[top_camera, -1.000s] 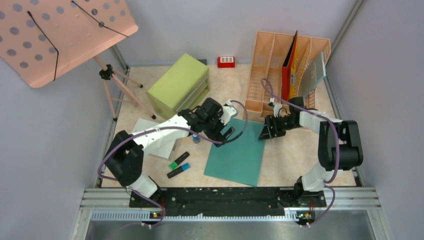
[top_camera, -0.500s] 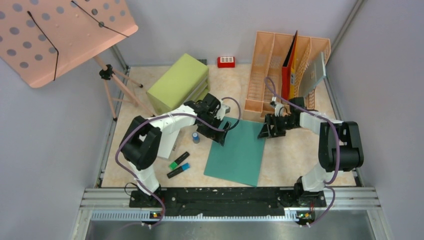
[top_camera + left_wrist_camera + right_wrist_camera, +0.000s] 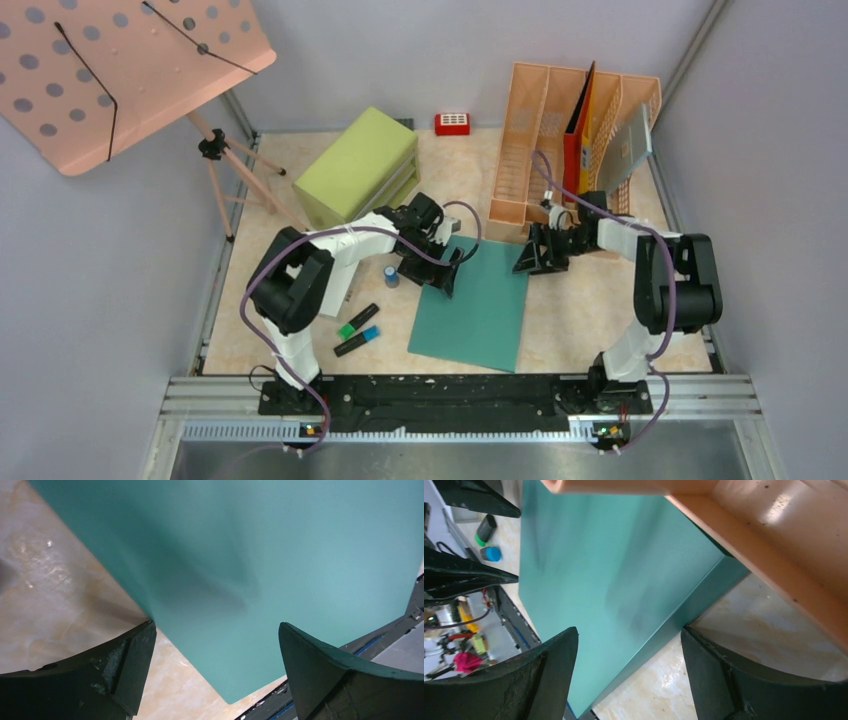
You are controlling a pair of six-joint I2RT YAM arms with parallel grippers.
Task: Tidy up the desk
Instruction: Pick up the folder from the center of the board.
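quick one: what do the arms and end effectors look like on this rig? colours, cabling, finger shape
Left arm and right arm match: white link shells with bulky black joint housings. A lilac cable loops loosely along each. Left end effector and right end effector each carry two matte black fingers, curved wedges tapering to a blunt edge, lightly scuffed. No markings are readable.
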